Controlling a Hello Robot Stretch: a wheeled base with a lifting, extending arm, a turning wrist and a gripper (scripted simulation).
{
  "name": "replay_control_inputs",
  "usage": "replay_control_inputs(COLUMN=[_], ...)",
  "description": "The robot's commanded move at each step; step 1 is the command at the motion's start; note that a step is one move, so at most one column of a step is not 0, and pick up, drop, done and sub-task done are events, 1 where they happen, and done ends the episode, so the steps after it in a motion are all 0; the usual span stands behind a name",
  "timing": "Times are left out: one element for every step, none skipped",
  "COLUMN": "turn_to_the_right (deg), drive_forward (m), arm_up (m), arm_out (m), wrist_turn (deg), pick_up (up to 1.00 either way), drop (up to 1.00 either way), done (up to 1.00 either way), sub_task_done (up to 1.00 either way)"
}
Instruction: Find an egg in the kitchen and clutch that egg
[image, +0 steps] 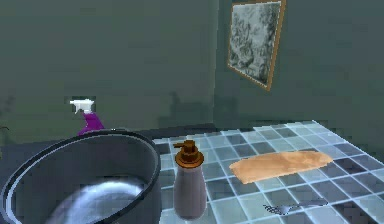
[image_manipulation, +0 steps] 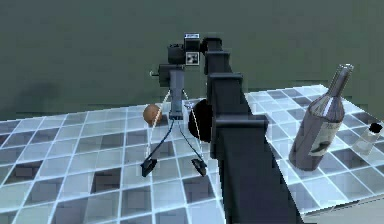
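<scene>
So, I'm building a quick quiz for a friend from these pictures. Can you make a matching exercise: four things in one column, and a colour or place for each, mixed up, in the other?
Things:
1. spray bottle
2. loaf of bread
3. picture
4. egg

Colour or place:
A. hangs on the wall
B. brown, on the pale tiles
C. purple with a white trigger
D. orange, lying flat

Pairs: 1-C, 2-D, 3-A, 4-B
</scene>
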Motion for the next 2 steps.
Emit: replay_control_inputs(turn_to_the_right=[0.0, 0.0], drive_forward=[0.0, 0.0], arm_up=[0.0, 0.0], arm_out=[0.0, 0.0], wrist_turn=[45.0, 45.0], pick_up=[0.0, 0.0], drop=[0.0, 0.0], done=[0.0, 0.0], sub_task_done=[0.0, 0.0])
